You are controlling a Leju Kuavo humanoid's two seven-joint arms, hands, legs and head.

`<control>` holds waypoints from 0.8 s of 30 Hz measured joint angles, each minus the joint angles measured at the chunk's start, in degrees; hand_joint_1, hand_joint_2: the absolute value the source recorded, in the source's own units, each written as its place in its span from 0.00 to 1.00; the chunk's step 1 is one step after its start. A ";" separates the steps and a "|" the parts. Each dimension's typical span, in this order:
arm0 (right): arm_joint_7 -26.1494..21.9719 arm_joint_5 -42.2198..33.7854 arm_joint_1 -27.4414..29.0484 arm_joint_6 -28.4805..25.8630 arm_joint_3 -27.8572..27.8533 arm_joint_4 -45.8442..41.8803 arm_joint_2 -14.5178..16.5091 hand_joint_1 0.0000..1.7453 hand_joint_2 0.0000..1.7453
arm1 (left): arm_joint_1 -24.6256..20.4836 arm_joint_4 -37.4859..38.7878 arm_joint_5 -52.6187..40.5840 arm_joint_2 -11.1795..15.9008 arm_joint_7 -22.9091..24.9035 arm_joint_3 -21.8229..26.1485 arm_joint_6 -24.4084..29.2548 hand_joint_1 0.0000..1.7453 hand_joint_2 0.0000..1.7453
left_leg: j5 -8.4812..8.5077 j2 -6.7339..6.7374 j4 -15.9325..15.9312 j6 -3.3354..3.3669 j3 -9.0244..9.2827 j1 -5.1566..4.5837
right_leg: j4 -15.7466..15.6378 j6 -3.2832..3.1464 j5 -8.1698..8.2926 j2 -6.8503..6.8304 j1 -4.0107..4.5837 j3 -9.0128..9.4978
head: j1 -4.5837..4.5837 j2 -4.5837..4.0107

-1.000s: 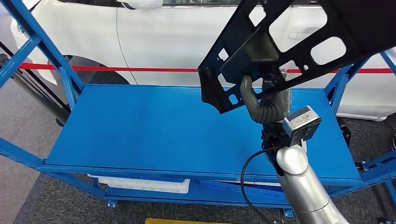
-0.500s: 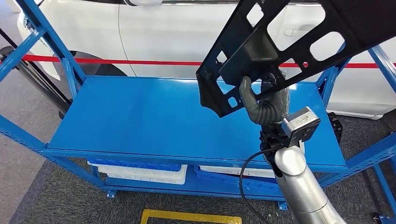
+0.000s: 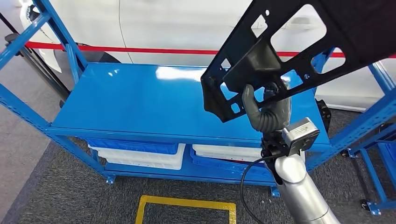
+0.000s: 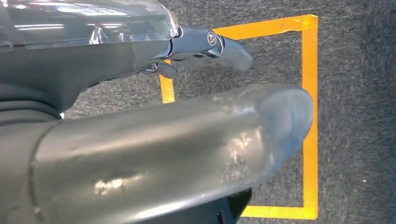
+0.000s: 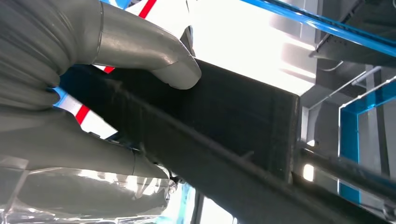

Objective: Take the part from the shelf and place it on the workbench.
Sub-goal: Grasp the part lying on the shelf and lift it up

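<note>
The part (image 3: 359,23) is a large black plastic panel with several cut-outs, raised in the air above the right end of the blue shelf (image 3: 140,102). My right hand (image 3: 266,112) grips it from below at a boxy bracket near its lower end, thumb pressed on the front face. In the right wrist view the thumb (image 5: 140,51) lies over the part's (image 5: 243,116) dark flat edge. My left hand (image 4: 163,140) hangs over the grey carpet with its fingers apart and nothing in it.
Blue and white bins (image 3: 140,151) sit on the shelf's lower level. Blue frame posts (image 3: 70,56) rise at the corners. A white car (image 3: 177,23) and a red tape line (image 3: 140,49) stand behind. Yellow floor marking (image 3: 187,205) lies in front.
The whole picture has shifted: the camera has drawn back from the shelf, showing more of the lower bins and floor. The part stays in my right hand, still held in the air in about the same place.
</note>
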 joint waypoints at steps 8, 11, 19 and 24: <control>-0.03 0.01 0.57 -0.38 -0.33 -0.05 -0.01 1.00 1.00 | 0.09 0.00 -0.39 0.00 0.17 -0.03 0.17 0.00 0.00 | -11.10 -0.11 16.12 -1.10 -2.10 0.36 | 0.06 -2.11 5.29 -0.22 0.43 -6.33 | -0.48 0.01; -0.03 0.02 0.68 -0.34 -0.55 -0.09 -0.02 1.00 1.00 | -0.18 -0.03 -0.55 0.02 0.17 -0.05 0.16 0.00 0.00 | -8.32 -0.22 6.81 0.25 6.53 -0.06 | 0.16 -1.75 7.22 -0.15 0.74 -8.34 | -0.47 0.00; 0.22 -0.27 0.63 -0.25 -1.49 -0.20 -0.20 1.00 1.00 | -0.56 -0.09 -1.17 -0.13 0.40 -0.45 -0.31 0.00 0.00 | -5.96 0.22 -3.61 2.65 9.69 -0.56 | 3.67 0.56 3.44 -0.18 0.52 -10.33 | -0.50 0.01; 0.79 -1.01 0.31 -0.01 -2.13 0.04 -0.20 1.00 1.00 | -0.55 -0.09 -1.45 -0.20 0.65 -0.90 -0.51 0.00 0.00 | -2.53 0.24 -2.43 2.78 4.09 -0.76 | 14.23 1.04 0.39 -0.16 0.44 -9.61 | -0.36 0.00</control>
